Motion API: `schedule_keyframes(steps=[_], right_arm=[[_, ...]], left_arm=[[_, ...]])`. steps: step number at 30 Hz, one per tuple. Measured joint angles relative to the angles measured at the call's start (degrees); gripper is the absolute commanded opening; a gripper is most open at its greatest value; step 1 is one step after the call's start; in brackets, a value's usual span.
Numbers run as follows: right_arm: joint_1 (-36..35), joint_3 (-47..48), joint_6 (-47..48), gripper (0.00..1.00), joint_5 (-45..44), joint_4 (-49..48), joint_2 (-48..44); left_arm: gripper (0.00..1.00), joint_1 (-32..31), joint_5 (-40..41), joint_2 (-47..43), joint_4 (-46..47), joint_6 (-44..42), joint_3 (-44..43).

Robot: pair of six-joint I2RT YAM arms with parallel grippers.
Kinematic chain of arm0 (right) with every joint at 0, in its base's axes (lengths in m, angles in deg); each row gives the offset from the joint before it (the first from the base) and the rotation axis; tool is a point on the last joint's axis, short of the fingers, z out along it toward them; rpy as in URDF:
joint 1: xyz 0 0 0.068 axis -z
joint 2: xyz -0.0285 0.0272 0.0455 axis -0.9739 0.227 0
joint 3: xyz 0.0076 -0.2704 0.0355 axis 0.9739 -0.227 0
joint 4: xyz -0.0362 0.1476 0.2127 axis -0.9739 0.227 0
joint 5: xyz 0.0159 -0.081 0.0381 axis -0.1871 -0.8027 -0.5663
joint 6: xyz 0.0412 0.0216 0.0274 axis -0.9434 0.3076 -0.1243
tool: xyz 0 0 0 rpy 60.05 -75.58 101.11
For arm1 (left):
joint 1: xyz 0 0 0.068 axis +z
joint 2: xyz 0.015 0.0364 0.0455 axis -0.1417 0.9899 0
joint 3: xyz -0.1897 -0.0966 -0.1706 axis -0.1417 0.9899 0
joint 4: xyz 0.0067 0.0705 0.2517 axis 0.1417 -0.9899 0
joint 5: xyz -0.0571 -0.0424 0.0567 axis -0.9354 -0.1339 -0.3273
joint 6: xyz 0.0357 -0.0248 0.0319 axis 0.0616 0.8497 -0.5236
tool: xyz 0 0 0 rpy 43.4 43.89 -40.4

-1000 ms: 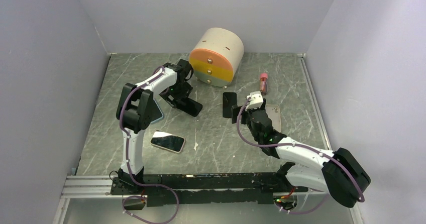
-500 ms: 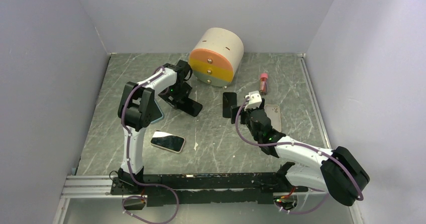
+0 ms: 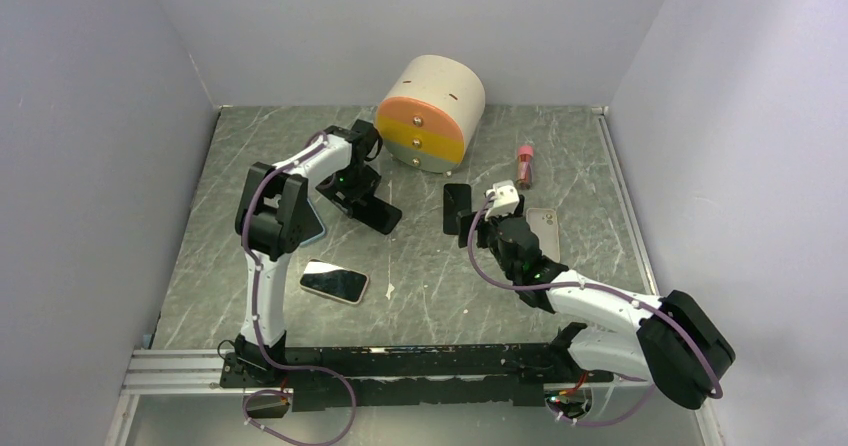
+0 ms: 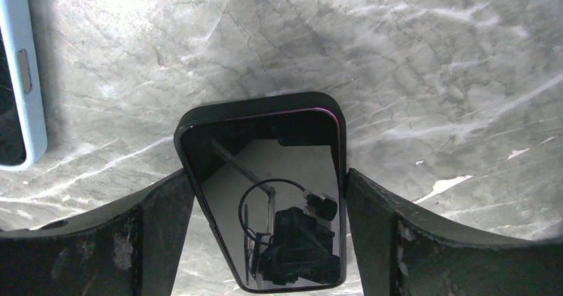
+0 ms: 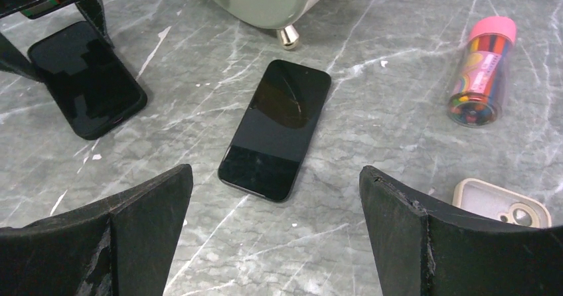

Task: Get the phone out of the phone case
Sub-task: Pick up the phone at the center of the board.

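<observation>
Checking in from the remote station. The left pincer looks to be closing onto the black phone, with one finger against each long side. I can't quite see whether both fingers are truly pressing.

That phone sits in its black case on the bench. It's just in front of the drawer drum, over on the left-arm side of it. The right pincer is spread wide with nothing in it. It hangs over a bare phone that lies flat, also in front of the drum but straight out from its feet.

Handling-wise, I'd guess the phone is light and rigid, with a glossy glass face that's slick and worth not scraping. The case looks like a thin shell with a lip wrapped round the screen edge, probably a bit flexible. Squeezing the sides only clamps case to phone, so I'd hold one end and have the other pincer peel a corner lip back.

As for writing, I can't read any logo or text on the phone or case; the screen only mirrors the wrist camera and its cable. A pink tube on the right-arm side of the drum has colourful print, too small to read. Nearer to me than that tube is an empty beige case, no markings visible.
</observation>
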Motion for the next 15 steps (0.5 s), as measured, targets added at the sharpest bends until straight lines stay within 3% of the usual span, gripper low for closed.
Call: schedule_keyframes(steps=[9,15], right_arm=[[0.0,2.1,-0.5,0.97,9.2,0.0,2.4],[-0.1,4.2,-5.1,0.97,16.4,-0.6,6.1]], left_arm=[[0.48,0.0,-1.4,-6.3,7.6,-0.6,9.4],[0.38,-0.1,-2.9,-12.8,14.6,-2.3,18.8]])
